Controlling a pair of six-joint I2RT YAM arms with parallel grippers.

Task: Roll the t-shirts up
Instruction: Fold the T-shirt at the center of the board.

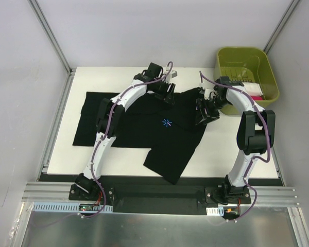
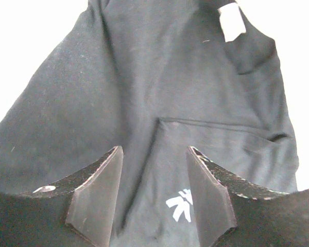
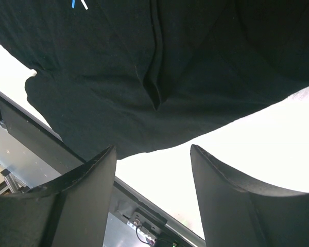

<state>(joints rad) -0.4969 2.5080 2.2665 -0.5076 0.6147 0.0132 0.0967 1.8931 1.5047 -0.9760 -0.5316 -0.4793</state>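
your left hand (image 2: 153,153) and right hand (image 3: 152,150) both hang open, nothing between their fingers, above the black t-shirt (image 1: 139,128) spread on the white worktop (image 1: 118,162).

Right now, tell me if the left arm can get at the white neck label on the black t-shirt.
Probably yes: the left pincer hangs open over the black t-shirt, and the white neck label lies uncovered just ahead.

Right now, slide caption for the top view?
Left hand and right hand open above a black t-shirt lying on the white table; olive bin far right.
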